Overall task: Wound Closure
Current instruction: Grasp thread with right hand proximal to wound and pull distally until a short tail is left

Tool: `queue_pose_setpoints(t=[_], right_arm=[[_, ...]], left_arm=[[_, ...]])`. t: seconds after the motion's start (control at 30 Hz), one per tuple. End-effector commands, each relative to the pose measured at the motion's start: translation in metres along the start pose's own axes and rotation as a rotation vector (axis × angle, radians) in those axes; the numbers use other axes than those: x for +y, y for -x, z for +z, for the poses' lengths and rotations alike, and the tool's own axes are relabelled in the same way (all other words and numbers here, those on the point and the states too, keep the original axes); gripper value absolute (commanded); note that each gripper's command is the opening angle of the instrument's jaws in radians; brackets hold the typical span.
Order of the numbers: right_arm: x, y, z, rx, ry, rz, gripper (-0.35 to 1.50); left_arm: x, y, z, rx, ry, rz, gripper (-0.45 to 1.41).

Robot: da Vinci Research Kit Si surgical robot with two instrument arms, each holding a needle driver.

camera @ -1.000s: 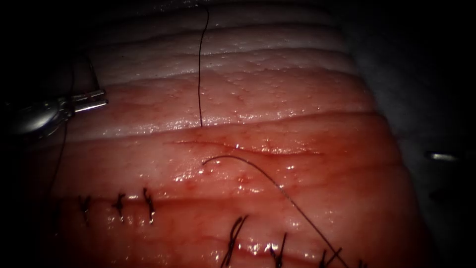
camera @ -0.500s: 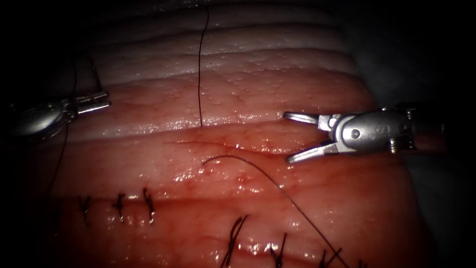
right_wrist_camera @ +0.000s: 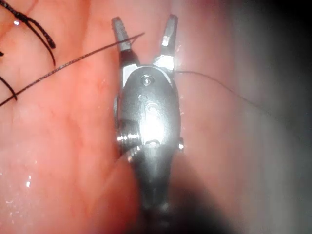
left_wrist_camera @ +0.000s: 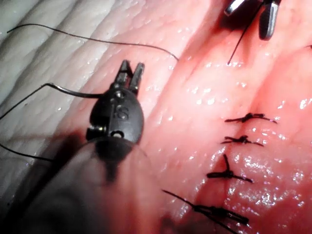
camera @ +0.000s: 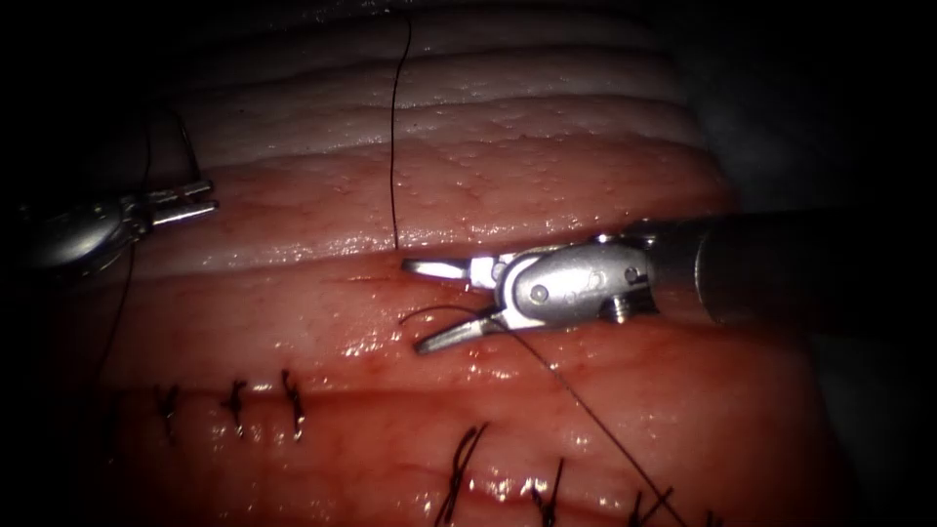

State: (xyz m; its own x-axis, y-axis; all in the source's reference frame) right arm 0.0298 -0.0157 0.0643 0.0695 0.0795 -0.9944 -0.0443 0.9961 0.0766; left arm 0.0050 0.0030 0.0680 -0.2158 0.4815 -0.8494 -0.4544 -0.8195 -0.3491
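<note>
Glistening, ridged tissue point(camera: 586, 410). Right tool point(camera: 422, 304) spread open astride the dark curved thread point(camera: 586, 410), gripping nothing. Left tool point(camera: 195, 199) apparently clamped on thread at the left. Knotted stitches point(left_wrist_camera: 234, 175) sharper from the left wrist.

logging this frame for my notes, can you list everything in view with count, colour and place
tissue: one, pink to red, under everything
thread: dark strands, one running up from the tissue, one curling past the right tool
stitches: about seven, dark, two rows along the lower tissue
needle: cannot make one out
left tool: one, silver, at the left, jaws nearly closed, grip unclear
right tool: one, silver, from the right, jaws open, holding nothing, astride the thread's curled end
</note>
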Motion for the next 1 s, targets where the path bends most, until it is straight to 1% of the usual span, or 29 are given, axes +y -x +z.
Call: queue_pose_setpoints(t=[0.03,0.23,0.4,0.47,0.5,0.53,0.57,0.6,0.73,0.8,0.93,1.0], right_arm=[[0.0002,0.0003,0.0007,-0.005,0.006,0.001,1.31],[0.0001,0.0002,0.0002,-0.007,-0.003,0.001,1.16],[0.0001,0.0002,0.0002,-0.039,-0.016,0.002,1.08],[0.0002,0.0003,0.0002,-0.042,-0.016,0.002,0.96],[0.0001,0.0003,0.0003,-0.047,-0.020,0.002,0.68],[0.0001,0.0003,0.0003,-0.050,-0.025,0.002,0.33],[0.0000,0.0003,0.0002,-0.056,-0.032,0.002,-0.13],[0.0000,0.0002,0.0002,-0.065,-0.040,0.002,-0.35],[-0.0002,-0.0005,0.0003,-0.064,-0.041,0.008,-0.35],[-0.0009,-0.0013,0.0003,-0.087,-0.072,-0.002,-0.35],[-0.0039,-0.0040,0.0005,-0.104,-0.107,-0.109,-0.35],[-0.0058,-0.0058,0.0006,-0.141,-0.123,-0.189,-0.35]], left_arm=[[-0.0001,0.0003,0.0007,0.001,-0.001,-0.002,-0.45],[0.0000,0.0003,0.0007,0.001,-0.001,-0.002,-0.45],[0.0000,0.0003,0.0007,0.001,-0.001,-0.002,-0.45],[0.0000,0.0003,0.0007,0.001,-0.001,-0.002,-0.45],[0.0000,0.0003,0.0007,0.001,-0.001,-0.002,-0.45],[0.0000,0.0003,0.0007,0.001,-0.001,-0.002,-0.45],[0.0000,0.0003,0.0007,0.001,-0.001,-0.002,-0.45],[0.0000,0.0003,0.0007,0.001,-0.001,-0.002,-0.45],[0.0000,0.0003,0.0007,0.001,-0.001,-0.002,-0.45],[0.0000,0.0003,0.0007,0.001,-0.001,-0.002,-0.45],[0.0000,0.0003,0.0007,0.001,-0.001,-0.002,-0.45],[0.0000,0.0004,0.0007,-0.002,0.000,-0.001,-0.45]])
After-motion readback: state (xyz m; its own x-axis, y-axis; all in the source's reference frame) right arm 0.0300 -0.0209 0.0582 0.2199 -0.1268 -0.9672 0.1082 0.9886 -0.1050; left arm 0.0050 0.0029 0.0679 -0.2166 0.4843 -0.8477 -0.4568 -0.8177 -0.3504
